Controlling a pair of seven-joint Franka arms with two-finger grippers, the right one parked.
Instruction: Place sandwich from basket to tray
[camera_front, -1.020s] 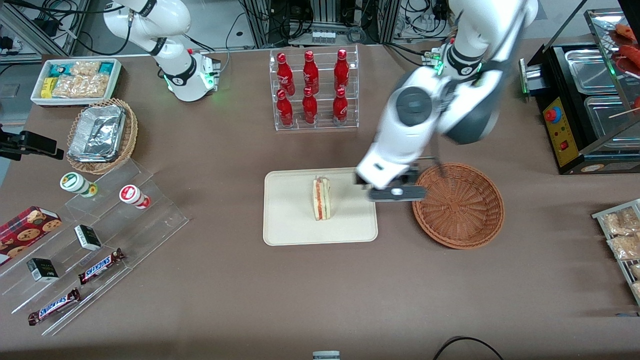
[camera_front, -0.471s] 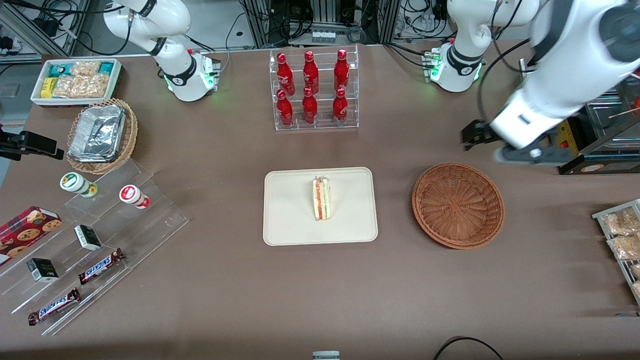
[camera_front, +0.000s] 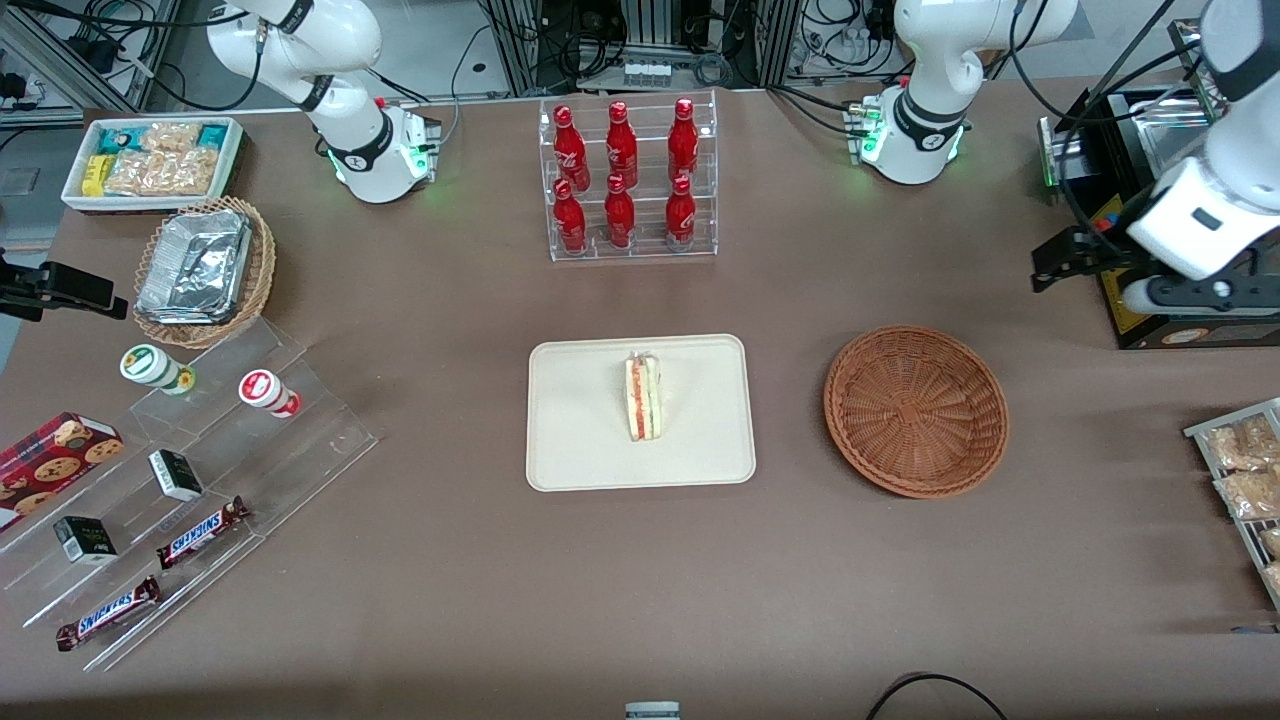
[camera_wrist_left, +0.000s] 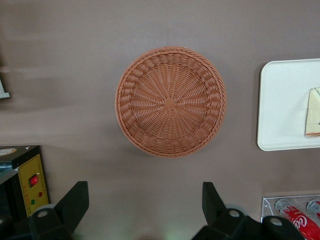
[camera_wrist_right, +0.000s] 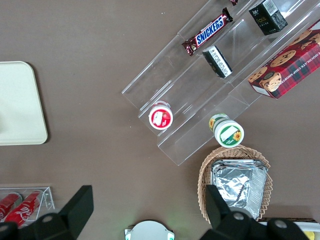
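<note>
The small triangular sandwich of pale bread with orange-red and green filling (camera_front: 643, 398) is seen resting on the flat cream-beige rectangular tray with rounded corners (camera_front: 580, 440), roughly at the tray's middle, standing on one edge with its layered side turned up. Just beside the tray, toward the working arm's end of the brown desk (camera_front: 640, 580), the round reddish-brown woven wicker basket (camera_front: 915, 410) is found with nothing inside it; the two are apart, with a strip of bare desk between them. The left arm's gripper (camera_wrist_left: 145, 205) is held high above the desk near the working arm's end, close to the black appliance with a yellow control panel (camera_front: 1120, 265) and well apart from both basket and tray. Its two dark fingers (camera_wrist_left: 75, 200) are spread wide apart, and nothing is gripped between them. In the left wrist view the basket is framed between the fingers, with an edge of the tray and a corner of the sandwich also shown. Farther from the front camera than the tray, a clear acrylic rack of red bottles (camera_front: 625, 180) is placed.
</note>
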